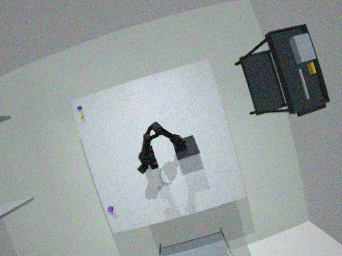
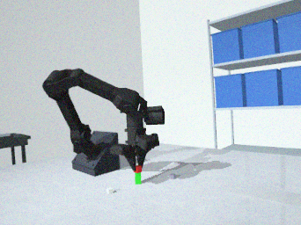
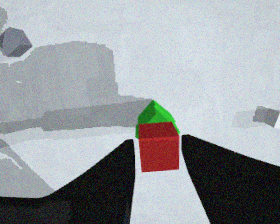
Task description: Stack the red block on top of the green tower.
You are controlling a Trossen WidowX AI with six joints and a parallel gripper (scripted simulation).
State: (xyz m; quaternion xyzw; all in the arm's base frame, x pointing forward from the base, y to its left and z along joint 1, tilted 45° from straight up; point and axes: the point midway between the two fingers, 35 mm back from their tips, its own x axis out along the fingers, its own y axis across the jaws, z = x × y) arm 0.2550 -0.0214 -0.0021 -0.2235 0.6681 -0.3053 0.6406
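Observation:
The red block [image 2: 138, 169] [image 3: 160, 154] sits directly above the green tower [image 2: 138, 178] [image 3: 155, 112], with no gap between them in the exterior view. The tower stands upright, and its top is turned at an angle to the red block in the wrist view. My gripper [image 3: 157, 144] points down around the red block. Its fingers are slightly open, with a narrow pale gap on each side of the block in the wrist view. The red block and green tower cannot be made out in the top view.
In the wrist view a grey block [image 3: 15, 42] lies at upper left and another grey block [image 3: 266, 116] at right. A blue item [image 1: 79, 108], a yellow item [image 1: 82, 116] and a purple item [image 1: 110, 209] lie near the table's left edge.

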